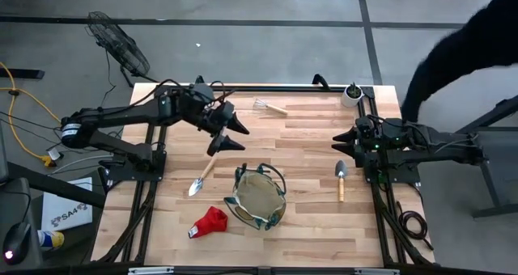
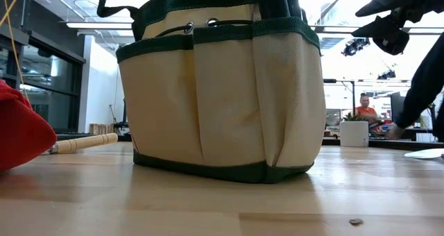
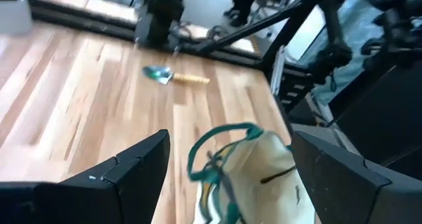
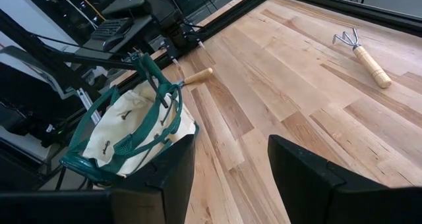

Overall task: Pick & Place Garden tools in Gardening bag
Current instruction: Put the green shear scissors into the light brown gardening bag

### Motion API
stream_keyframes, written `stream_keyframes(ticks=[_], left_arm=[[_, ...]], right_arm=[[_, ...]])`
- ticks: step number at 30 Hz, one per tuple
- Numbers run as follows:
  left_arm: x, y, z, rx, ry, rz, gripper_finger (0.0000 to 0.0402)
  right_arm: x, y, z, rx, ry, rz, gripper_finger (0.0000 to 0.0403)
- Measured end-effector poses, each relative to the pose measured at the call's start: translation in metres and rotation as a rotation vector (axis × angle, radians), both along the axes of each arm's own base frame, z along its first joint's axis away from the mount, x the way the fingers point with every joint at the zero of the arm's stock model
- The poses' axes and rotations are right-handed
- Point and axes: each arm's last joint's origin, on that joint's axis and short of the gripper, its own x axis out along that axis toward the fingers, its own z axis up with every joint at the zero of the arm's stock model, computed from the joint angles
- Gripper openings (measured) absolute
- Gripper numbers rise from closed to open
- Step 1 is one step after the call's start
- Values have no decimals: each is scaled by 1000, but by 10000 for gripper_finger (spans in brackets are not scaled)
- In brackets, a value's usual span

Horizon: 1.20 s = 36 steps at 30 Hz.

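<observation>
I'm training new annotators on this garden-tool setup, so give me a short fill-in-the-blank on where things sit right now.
1. The mini rake lies near the table's far edge, not far from the small white ____ with a plant.
2. The glove beside the gardening bag is ____ in colour.
3. The left gripper hangs with its fingers ____ and nothing between them.
4. The right gripper waits above a ____ with a wooden handle.

Missing words: pot; red; open; trowel

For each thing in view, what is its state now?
gardening bag: upright, mouth open
left gripper: open, empty, above the table
right gripper: open, empty
left trowel: lying on the table
right trowel: lying flat
mini rake: lying flat
red glove: crumpled beside the bag
</observation>
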Motion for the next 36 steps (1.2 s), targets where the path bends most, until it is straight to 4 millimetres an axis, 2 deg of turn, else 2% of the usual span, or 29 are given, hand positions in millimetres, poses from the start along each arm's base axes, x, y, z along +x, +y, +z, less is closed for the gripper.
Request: stream_keyframes(ticks=[10, 16, 20, 24, 31, 36], left_arm=[[5, 13, -16, -22, 102, 39, 310], [10, 12, -22, 43, 79, -102, 310], [3, 9, -26, 130, 96, -193, 306], [-8, 7, -27, 221, 139, -221, 283], [-23, 3, -45, 238, 129, -226, 232], [-32, -3, -58, 218, 66, -267, 219]], right_arm=[[0, 0, 0, 0, 0, 0, 184], [0, 0, 0, 0, 0, 0, 184], [0, 0, 0, 0, 0, 0, 184], [0, 0, 0, 0, 0, 0, 184], [0, 0, 0, 0, 0, 0, 184], [0, 0, 0, 0, 0, 0, 184]])
